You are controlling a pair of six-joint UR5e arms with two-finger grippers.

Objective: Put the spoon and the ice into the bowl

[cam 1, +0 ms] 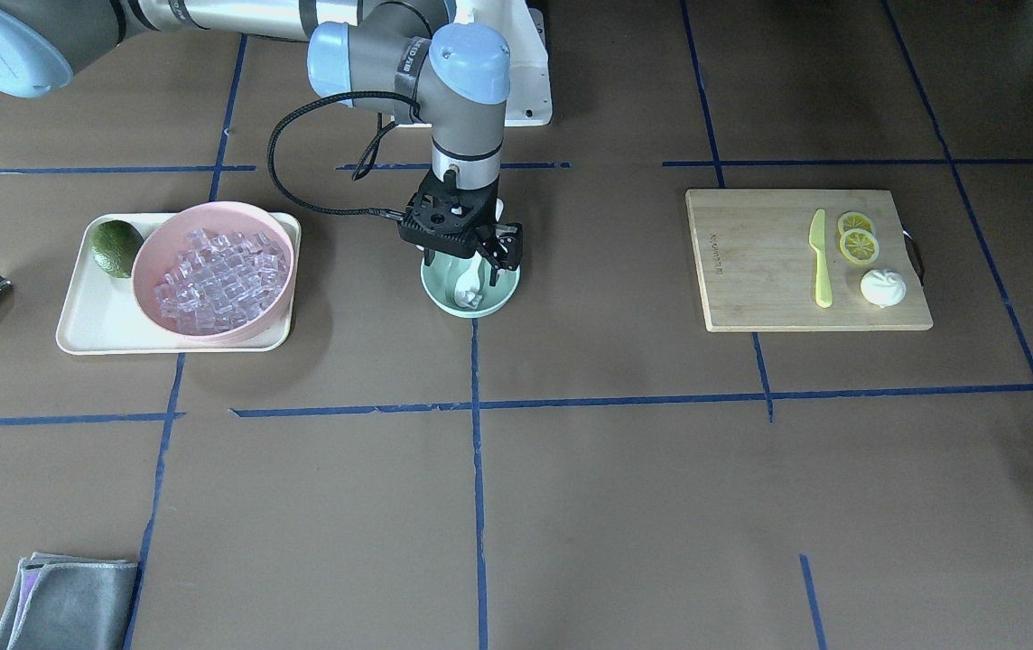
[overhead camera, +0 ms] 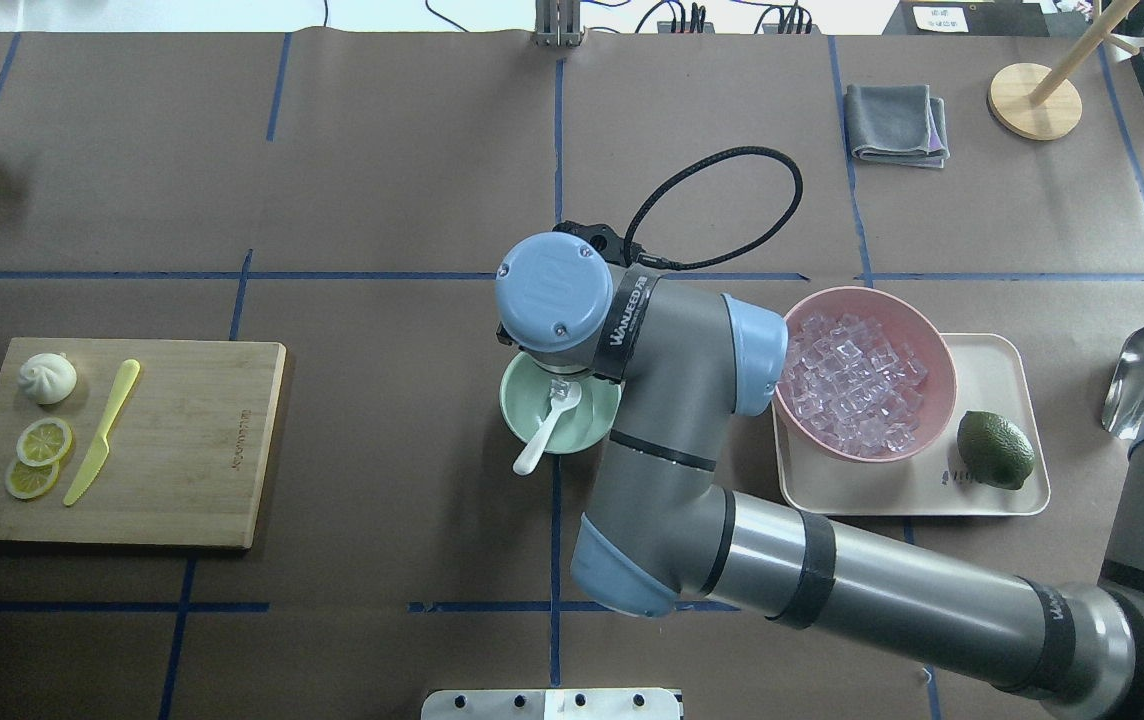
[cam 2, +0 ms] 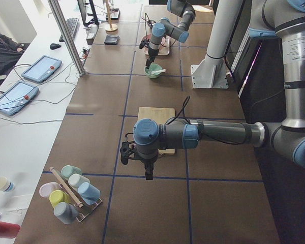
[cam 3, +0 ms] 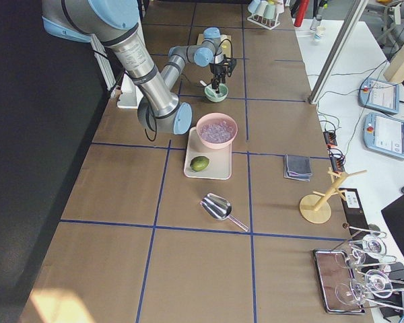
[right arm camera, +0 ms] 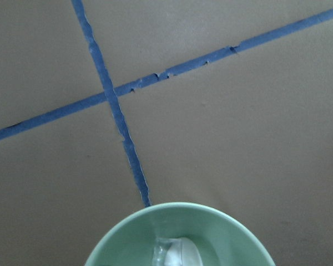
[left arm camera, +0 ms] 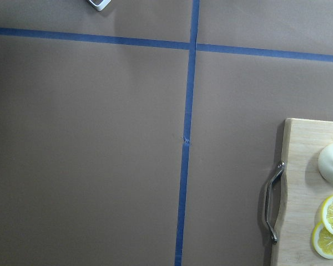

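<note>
Showing the spoon point(overhead camera: 550, 420) propped in the bowl point(overhead camera: 526, 396) at mid-desk point(overhead camera: 382, 200), scoop near the centre, slim handle slanting out over the rim toward the robot and its left. Beside the scoop, a glassy lump, probably ice point(right arm camera: 165, 254), though hard to make out. Poised straight above, pointing down, the right pincer point(cam 1: 498, 262), spread wide open. Likely calls for a plain vertical lift, keeping off the slanting handle. Well apart, beyond the cutting board point(overhead camera: 182, 450), the left pincer point(cam 2: 148, 173), state impossible to tell. More cubes heaped in the pink bowl point(overhead camera: 944, 372) nearby.
</note>
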